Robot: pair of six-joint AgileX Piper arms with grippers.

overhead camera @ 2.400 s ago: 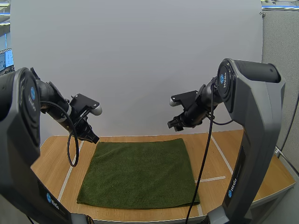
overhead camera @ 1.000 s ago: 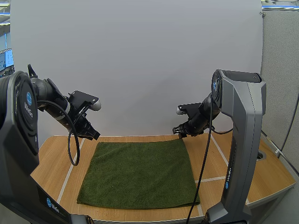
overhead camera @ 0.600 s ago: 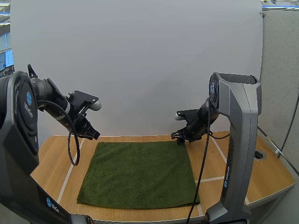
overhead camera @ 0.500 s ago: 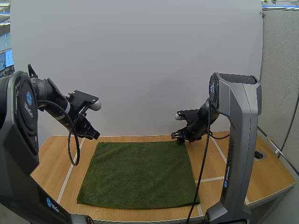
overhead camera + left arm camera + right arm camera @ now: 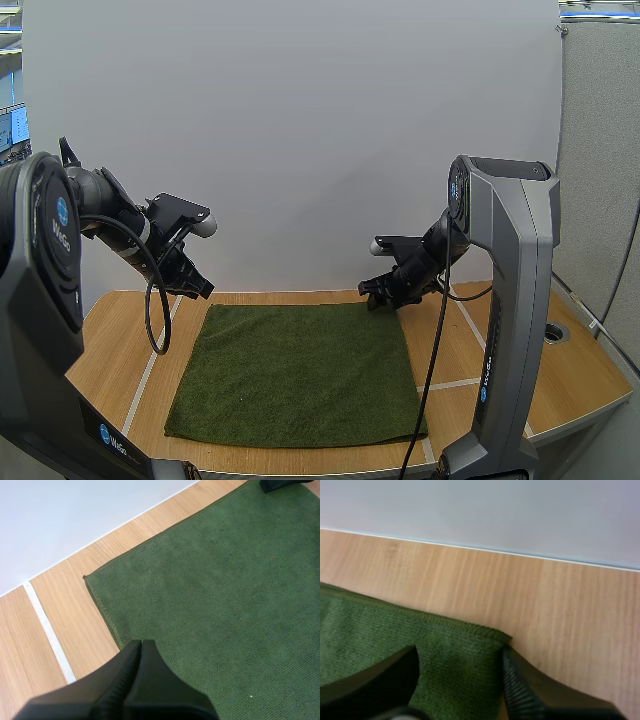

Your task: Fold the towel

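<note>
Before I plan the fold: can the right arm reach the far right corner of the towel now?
Likely yes: its open fingers stand on either side of that towel corner, nothing in the way.

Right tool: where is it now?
High view: the right tool sits low at the far right corner of the green towel, near the back edge of the table. Its wrist view shows its fingers apart over that corner.

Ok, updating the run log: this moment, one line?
towel flat | right gripper open at far-right corner | left gripper shut near far-left corner
</note>
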